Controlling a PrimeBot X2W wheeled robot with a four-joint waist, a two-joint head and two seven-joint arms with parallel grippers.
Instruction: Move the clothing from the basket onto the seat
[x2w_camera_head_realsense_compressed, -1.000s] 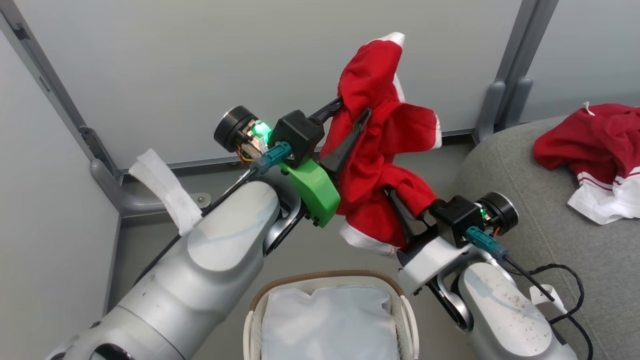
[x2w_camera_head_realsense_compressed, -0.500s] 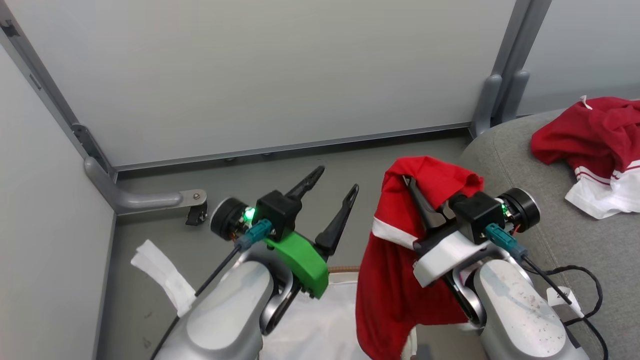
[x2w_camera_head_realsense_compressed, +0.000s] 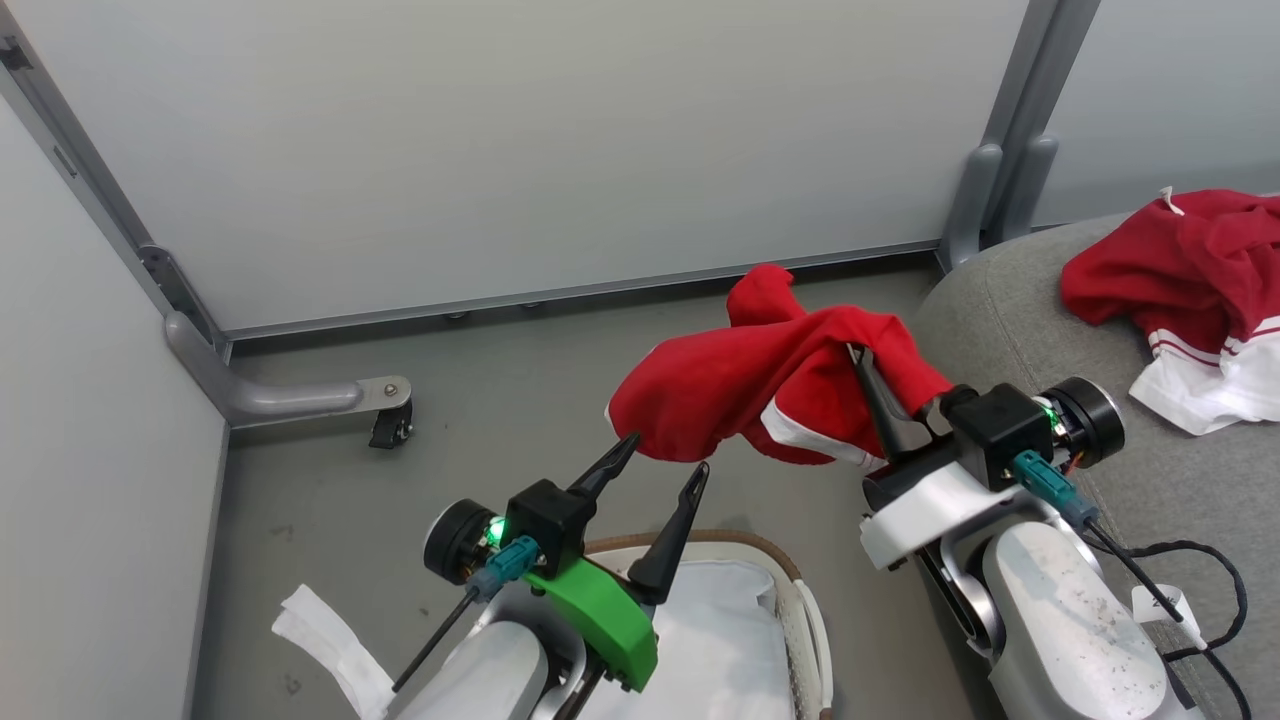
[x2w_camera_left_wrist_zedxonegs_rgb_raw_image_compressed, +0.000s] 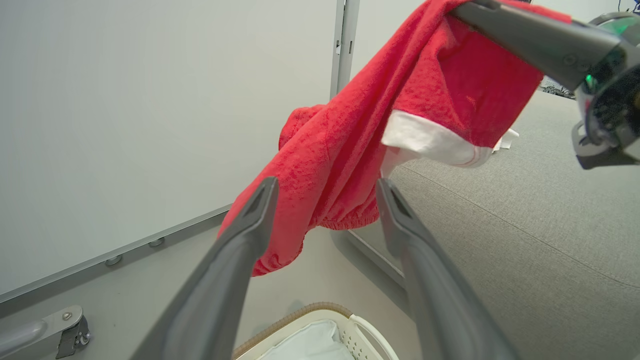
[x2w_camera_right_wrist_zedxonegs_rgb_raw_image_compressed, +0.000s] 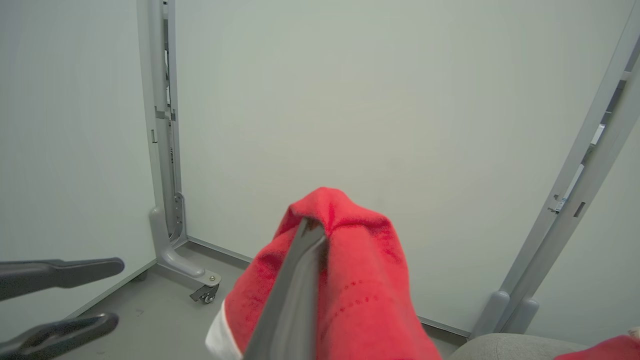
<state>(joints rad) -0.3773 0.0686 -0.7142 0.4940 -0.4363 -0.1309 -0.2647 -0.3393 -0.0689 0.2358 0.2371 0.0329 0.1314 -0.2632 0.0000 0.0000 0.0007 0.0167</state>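
Freed from the red garment (x2w_camera_head_realsense_compressed: 720, 395), my left claw (x2w_camera_head_realsense_compressed: 667, 455) is hanging wide open above the basket (x2w_camera_head_realsense_compressed: 760, 548); my right claw (x2w_camera_head_realsense_compressed: 862, 356) is clamping it midair beside the seat (x2w_camera_head_realsense_compressed: 1010, 320), needing next to carry it over and release.

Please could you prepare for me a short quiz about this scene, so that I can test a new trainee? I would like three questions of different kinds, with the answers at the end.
1. Open question: what lies inside the basket?
2. True or false: the left gripper is gripping the lifted red garment.
3. Where does the other red garment lie? A. on the floor; B. on the seat; C. in the basket.

Key
1. The white cloth lining.
2. False: it stands open, apart from the cloth; the right gripper is shut on the garment.
3. B.
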